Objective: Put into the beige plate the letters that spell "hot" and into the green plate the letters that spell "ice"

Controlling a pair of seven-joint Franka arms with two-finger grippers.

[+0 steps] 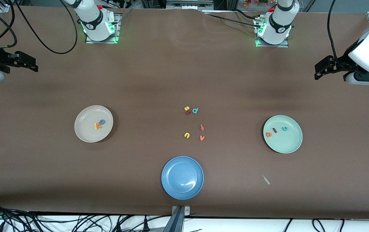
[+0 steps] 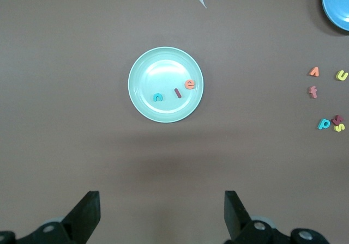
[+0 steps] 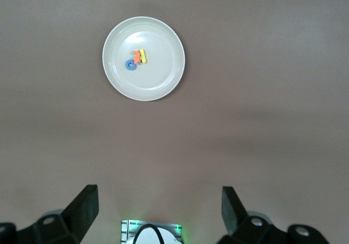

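Front view showed a brown counter [image 1: 158,74] with three plates on it. The beige plate [image 1: 87,135], toward the right arm's end, held the yellow h [image 1: 96,126], the blue o [image 1: 102,121] and the orange t [image 1: 99,125], bunched so close that they touched. The green plate [image 1: 287,145], toward the left arm's end, held the orange e [image 1: 268,134], the dark red i [image 1: 274,130] and the teal c [image 1: 285,128], lying in a loose row and apart from one another. Between the two plates, loose letters lay on the bare counter: a yellow s [image 1: 186,108], a dark red letter [image 1: 188,112] touching it, a teal d [image 1: 195,110], a reddish f [image 1: 202,127], a yellow u [image 1: 187,135] and an orange v [image 1: 202,138]. A blue plate [image 1: 174,190] with nothing in it sat nearer to the camera than those letters. The left end effector [image 2: 162,214] hung high over the counter at its own end, released, its fingers spread wide and holding nothing. The right end effector [image 3: 159,211] hung likewise at the other end, also released and without any load. A small pale scrap [image 1: 266,180] lay near the green plate, closer to the camera.
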